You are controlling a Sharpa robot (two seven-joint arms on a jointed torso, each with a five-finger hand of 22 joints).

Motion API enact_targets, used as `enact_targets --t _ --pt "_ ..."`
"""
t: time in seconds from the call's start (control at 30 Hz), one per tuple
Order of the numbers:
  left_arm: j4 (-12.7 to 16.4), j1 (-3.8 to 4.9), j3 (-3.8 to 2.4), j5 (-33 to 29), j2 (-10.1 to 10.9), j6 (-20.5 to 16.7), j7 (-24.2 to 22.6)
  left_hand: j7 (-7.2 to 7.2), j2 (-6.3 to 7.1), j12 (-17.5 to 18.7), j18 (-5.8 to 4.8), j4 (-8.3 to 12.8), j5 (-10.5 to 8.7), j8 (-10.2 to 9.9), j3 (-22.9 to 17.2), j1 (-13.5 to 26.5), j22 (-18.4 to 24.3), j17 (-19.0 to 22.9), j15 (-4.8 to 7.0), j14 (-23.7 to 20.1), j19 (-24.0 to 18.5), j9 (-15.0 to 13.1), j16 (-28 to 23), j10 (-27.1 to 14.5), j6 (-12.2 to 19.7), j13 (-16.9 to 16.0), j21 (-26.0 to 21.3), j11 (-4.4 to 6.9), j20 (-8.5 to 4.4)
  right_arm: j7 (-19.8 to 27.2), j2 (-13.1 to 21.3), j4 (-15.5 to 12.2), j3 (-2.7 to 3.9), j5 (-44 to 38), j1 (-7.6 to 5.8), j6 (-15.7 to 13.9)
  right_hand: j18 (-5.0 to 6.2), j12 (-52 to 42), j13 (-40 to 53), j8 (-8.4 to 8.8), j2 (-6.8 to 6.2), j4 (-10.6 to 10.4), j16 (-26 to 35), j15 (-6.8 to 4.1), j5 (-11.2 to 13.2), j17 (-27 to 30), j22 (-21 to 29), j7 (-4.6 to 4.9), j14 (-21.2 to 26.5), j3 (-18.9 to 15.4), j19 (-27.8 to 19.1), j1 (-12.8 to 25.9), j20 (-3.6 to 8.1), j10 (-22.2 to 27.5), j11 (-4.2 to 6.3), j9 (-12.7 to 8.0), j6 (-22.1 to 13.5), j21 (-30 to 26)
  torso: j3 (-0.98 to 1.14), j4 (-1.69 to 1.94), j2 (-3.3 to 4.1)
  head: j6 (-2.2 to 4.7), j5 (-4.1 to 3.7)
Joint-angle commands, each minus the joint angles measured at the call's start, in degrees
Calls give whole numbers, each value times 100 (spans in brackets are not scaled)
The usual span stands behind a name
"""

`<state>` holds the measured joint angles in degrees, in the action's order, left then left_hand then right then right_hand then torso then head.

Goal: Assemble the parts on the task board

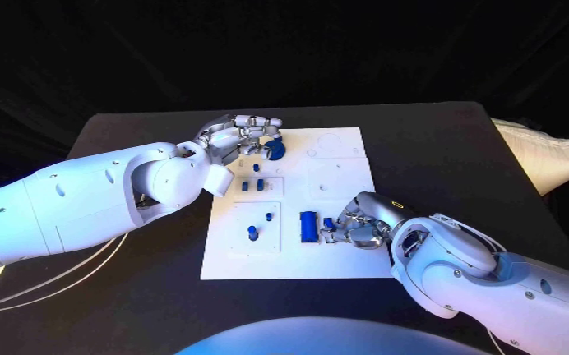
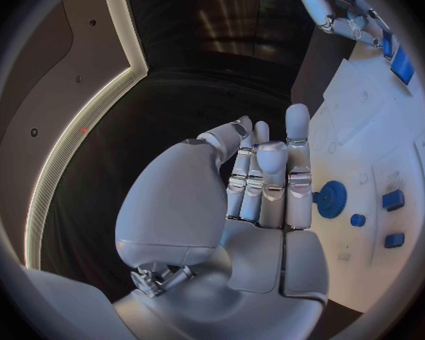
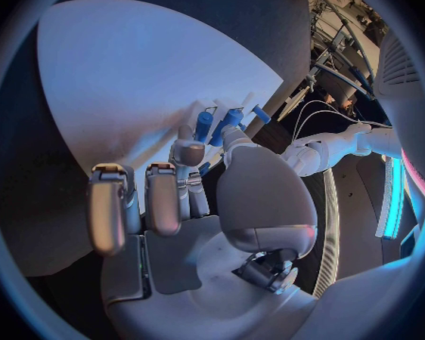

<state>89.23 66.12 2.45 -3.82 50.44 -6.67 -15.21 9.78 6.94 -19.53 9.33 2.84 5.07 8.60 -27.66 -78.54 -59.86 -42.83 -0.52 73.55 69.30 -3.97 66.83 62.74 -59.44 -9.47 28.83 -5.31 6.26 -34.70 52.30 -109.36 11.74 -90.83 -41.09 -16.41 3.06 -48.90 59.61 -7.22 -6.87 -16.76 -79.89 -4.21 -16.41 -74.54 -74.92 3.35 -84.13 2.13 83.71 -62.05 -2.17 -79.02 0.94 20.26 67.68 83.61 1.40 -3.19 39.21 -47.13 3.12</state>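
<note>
The white task board (image 1: pixel 344 258) lies in the middle of the black table. My left hand (image 1: pixel 243 137) hovers over the board's far left corner, fingers straight and close together (image 2: pixel 269 177), holding nothing. A blue gear (image 1: pixel 275 149) lies flat right beside those fingers (image 2: pixel 330 199). My right hand (image 1: pixel 356 225) is low over the board's near half, next to a ribbed blue block (image 1: pixel 308 225). Its thumb and one finger (image 3: pixel 187 153) pinch a small blue part (image 1: pixel 329 223); the other fingers are curled in. Blue pegs (image 3: pixel 231 118) lie just past the fingertips.
Several small blue parts (image 1: pixel 252 184) stand in the board's left recesses, and two more (image 1: pixel 252 229) sit nearer me (image 2: pixel 393 199). The board's far right quarter (image 1: pixel 338 154) carries only outlines. Black table (image 1: pixel 451 158) surrounds the board.
</note>
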Motion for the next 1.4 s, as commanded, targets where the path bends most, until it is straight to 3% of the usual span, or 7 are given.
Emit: enact_targets --t 0.03,0.67,0.97,1.1,1.23,1.4 --pt "12 2 -4 -11 -8 154 11 -2 -4 -16 111 -6 24 19 42 72 6 -10 -1 53 52 -1 41 -44 41 8 -21 4 0 34 -2 -2 -2 -97 6 5 -69 39 3 33 13 13 -12 -32 35 -3 -690 0 -314 -35 17 44 18 -45 -2 2 29 30 7 -1 1 -4 -2" --pt "0 2 -4 -8 -7 165 22 -2 -4 -16 111 -6 24 19 42 72 6 -10 -1 53 52 -1 41 -44 41 8 -21 4 0 43 62 -190 -2 -173 13 -22 -72 20 67 47 198 25 -23 -35 -125 -30 -705 -6 -319 -185 26 -74 21 -62 4 9 46 37 5 4 1 -4 -14" --pt "-8 1 -3 0 -7 166 28 -4 -8 -22 111 -5 25 22 41 69 7 -9 -1 56 57 -2 50 -48 43 9 -20 5 0 41 121 -102 -1 -208 15 14 -74 14 92 52 262 32 -35 -37 -181 -50 -714 -9 -323 -240 32 -140 22 -71 6 12 54 43 5 -5 1 7 -17" --pt "-11 1 -3 25 -9 166 31 -4 -9 -24 111 -4 26 23 41 67 8 -9 0 57 59 -2 54 -49 44 9 -20 5 0 47 129 -101 -1 -225 19 73 -74 32 105 63 295 74 -30 -38 -77 -48 -713 -9 -322 -297 30 -318 24 -71 7 12 57 40 8 -2 1 13 -27" --pt "-18 1 -3 36 -15 162 35 -4 -9 -24 111 -4 26 23 41 67 8 -9 0 57 59 -2 54 -49 44 9 -20 5 0 54 126 -128 -1 -257 30 160 -72 71 114 78 278 193 -18 -39 218 -38 -707 -6 -319 -375 23 -641 24 -65 7 12 58 33 7 -5 -1 18 -36" --pt "-24 1 -3 39 -19 157 43 -4 -9 -24 111 -4 26 23 41 67 8 -9 0 57 59 -2 54 -49 44 9 -20 5 0 57 124 -154 -1 -272 41 188 -68 120 106 94 282 275 0 -34 417 -20 -696 4 -314 -438 13 -856 22 -55 1 8 52 21 6 0 3 21 -47"
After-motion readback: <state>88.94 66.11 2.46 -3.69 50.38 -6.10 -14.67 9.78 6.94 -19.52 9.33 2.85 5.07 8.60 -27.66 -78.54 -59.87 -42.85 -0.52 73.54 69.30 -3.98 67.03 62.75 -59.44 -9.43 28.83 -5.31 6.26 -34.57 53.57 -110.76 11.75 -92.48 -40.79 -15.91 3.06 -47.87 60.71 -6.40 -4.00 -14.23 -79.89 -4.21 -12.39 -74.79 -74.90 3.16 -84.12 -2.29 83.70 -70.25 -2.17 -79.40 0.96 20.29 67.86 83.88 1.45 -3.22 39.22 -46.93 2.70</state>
